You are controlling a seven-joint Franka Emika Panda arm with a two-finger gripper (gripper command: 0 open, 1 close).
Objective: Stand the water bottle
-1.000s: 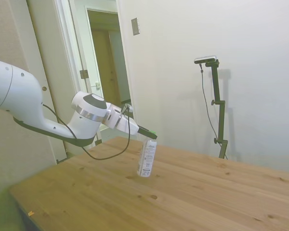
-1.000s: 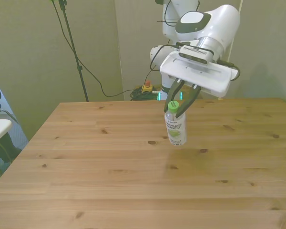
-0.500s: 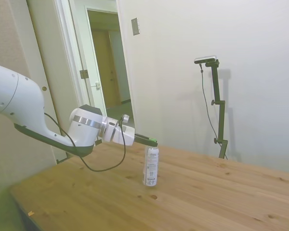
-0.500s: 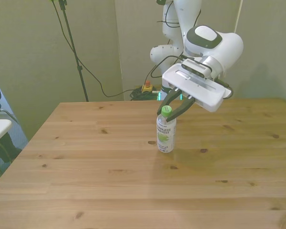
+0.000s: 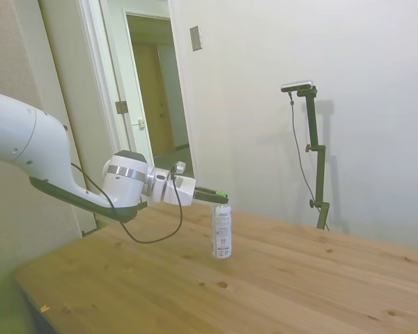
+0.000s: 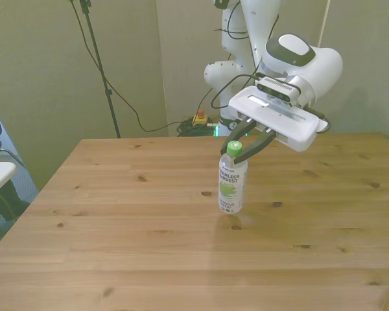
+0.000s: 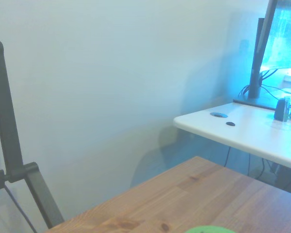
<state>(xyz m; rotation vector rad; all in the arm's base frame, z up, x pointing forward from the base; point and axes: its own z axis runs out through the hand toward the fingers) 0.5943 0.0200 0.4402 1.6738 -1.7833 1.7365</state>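
The water bottle (image 6: pixel 232 188) hangs upright near the middle of the wooden table (image 6: pixel 117 246), its base just above the wood. It is clear plastic with a white label and a bright green cap. In the side view the water bottle (image 5: pixel 222 233) also looks vertical. My gripper (image 6: pixel 236 148) reaches in almost level, and its dark fingers are shut on the bottle's cap and neck. The side view shows the gripper (image 5: pixel 221 196) at the very top of the bottle. A sliver of the green cap (image 7: pixel 203 229) shows in the wrist view.
Bare wood surrounds the bottle on every side of the table (image 5: pixel 299 278). An open doorway (image 5: pixel 153 104) lies behind the arm in the side view. A white desk (image 7: pixel 242 131) stands beyond the table's edge in the wrist view.
The bottle has gone from hanging tilted in the gripper to hanging straight above the table. The wrist has swung flatter, and the bottle barely shifted across the front view.
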